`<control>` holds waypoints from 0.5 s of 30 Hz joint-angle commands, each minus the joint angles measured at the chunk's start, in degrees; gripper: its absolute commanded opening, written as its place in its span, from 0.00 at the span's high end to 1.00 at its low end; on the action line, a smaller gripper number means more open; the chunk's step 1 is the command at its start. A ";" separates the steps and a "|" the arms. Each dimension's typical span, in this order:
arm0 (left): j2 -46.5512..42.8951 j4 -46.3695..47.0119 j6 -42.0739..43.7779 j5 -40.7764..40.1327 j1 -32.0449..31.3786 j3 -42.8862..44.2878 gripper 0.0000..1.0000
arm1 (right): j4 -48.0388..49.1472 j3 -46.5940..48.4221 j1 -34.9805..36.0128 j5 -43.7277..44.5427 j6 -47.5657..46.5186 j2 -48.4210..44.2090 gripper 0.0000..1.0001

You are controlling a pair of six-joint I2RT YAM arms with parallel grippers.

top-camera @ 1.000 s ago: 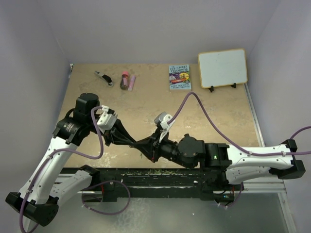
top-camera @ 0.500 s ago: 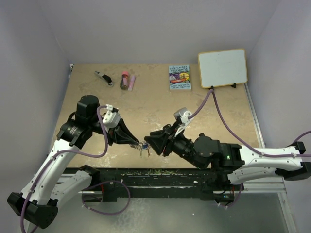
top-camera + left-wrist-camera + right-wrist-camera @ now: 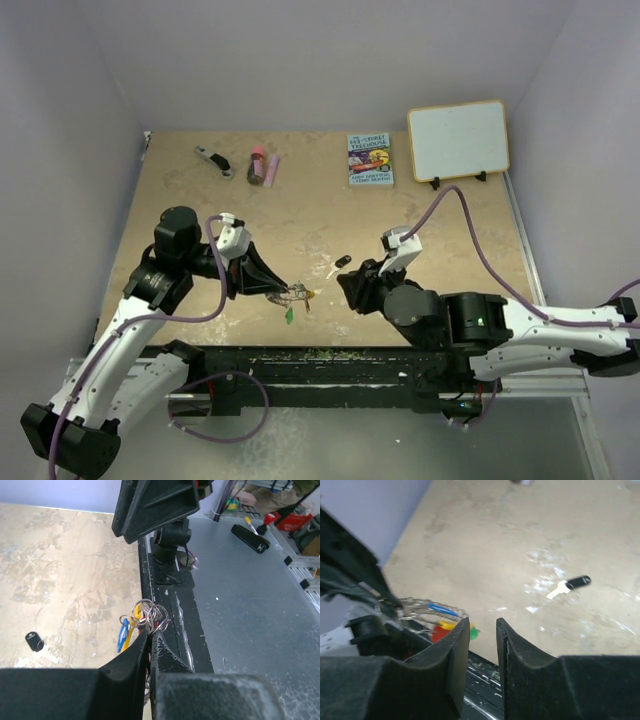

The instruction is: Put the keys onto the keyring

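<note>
Silvery beaded keyring (image 3: 297, 292) (image 3: 147, 616) (image 3: 427, 610) with blue, red and green keys (image 3: 442, 609), pinched in the clenched left gripper (image 3: 276, 290) (image 3: 150, 636) over the tan mottled table's (image 3: 450, 230) near edge.
Right gripper (image 3: 345, 285) (image 3: 482, 625): fingers parted, empty, near the ring. One black-headed metal key (image 3: 341, 262) (image 3: 570, 585) (image 3: 34, 640) lies loose on the table, apart from the ring.

The keyring (image 3: 148, 615) looks silvery; its keys (image 3: 440, 629) show blue, yellow, red and perhaps green heads. The loose key (image 3: 571, 584) has a black head. The table (image 3: 300, 210) is mottled beige.
</note>
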 commanded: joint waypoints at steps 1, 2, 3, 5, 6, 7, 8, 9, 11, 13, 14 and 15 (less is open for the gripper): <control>-1.68 7.30 -6.45 -2.40 1.46 -1.84 0.96 | -10.51 -0.71 -7.05 -0.91 11.11 -0.26 0.70; -1.95 7.63 -6.88 -2.95 1.55 -2.01 0.96 | -9.56 -2.53 -10.28 -4.33 10.64 -0.27 0.70; -2.21 7.92 -7.57 -3.51 1.70 -2.22 0.96 | -8.05 -3.75 -13.47 -8.18 9.06 -0.15 0.71; -2.70 8.53 -8.60 -4.53 2.09 -2.73 0.96 | -5.07 -5.45 -20.69 -16.07 7.45 1.59 0.70; -3.09 8.73 -9.26 -4.96 2.24 -2.95 0.96 | -4.07 -5.81 -23.85 -19.44 6.87 3.08 0.70; -3.43 8.87 -9.78 -5.73 2.43 -3.11 0.96 | -3.59 -5.75 -26.42 -21.72 6.52 4.99 0.70; -3.78 8.88 -10.07 -6.58 2.57 -3.29 0.96 | -3.33 -5.48 -28.26 -22.92 6.26 7.23 0.69; -4.26 8.86 -10.44 -7.67 2.68 -3.53 0.96 | -3.04 -4.90 -29.87 -24.02 5.61 9.48 0.69; -5.30 9.93 -11.42 -9.52 3.05 -4.62 0.96 | -0.96 -3.70 -33.10 -27.53 3.15 14.08 0.70; -6.10 11.78 -12.59 -10.60 3.55 -5.76 0.96 | 1.74 -2.73 -35.46 -30.10 0.42 18.53 0.74; -6.39 12.25 -12.96 -10.69 3.86 -6.23 0.96 | 3.44 -2.51 -36.64 -31.39 -1.34 20.24 0.77; -6.73 12.69 -13.59 -10.74 4.19 -6.64 0.96 | 5.23 -2.34 -37.68 -32.33 -2.82 21.91 0.80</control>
